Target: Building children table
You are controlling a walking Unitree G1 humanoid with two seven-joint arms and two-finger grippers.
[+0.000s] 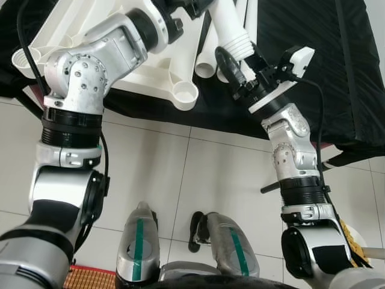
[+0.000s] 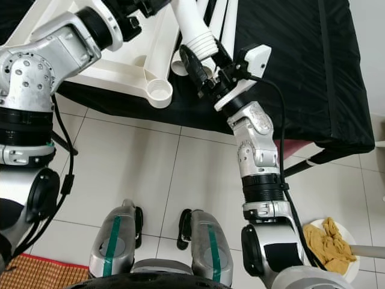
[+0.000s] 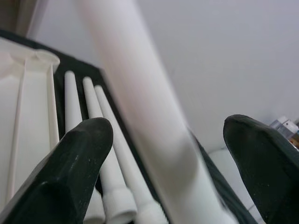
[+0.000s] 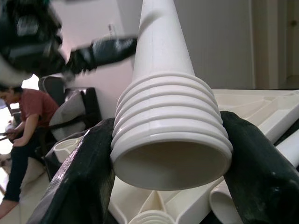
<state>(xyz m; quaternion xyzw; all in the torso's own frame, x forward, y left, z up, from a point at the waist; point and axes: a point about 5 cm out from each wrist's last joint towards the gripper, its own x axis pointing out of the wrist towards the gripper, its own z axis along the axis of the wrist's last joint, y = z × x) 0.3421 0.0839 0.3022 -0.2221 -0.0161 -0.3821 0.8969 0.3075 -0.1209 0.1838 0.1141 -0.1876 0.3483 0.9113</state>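
At upper centre, the right gripper (image 4: 170, 154) clamped the white ribbed-end plastic table leg (image 4: 170, 126); the left gripper (image 3: 168, 163) straddled its shaft, fingers apart. A slip could drop it beside the upturned white tabletop's socket (image 1: 184, 94).

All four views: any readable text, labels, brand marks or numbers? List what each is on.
None readable.
White table leg, held in the right gripper: plain, no marking.
White tabletop: plain.
Small items behind the left gripper, at the frame edge: too blurred to read.
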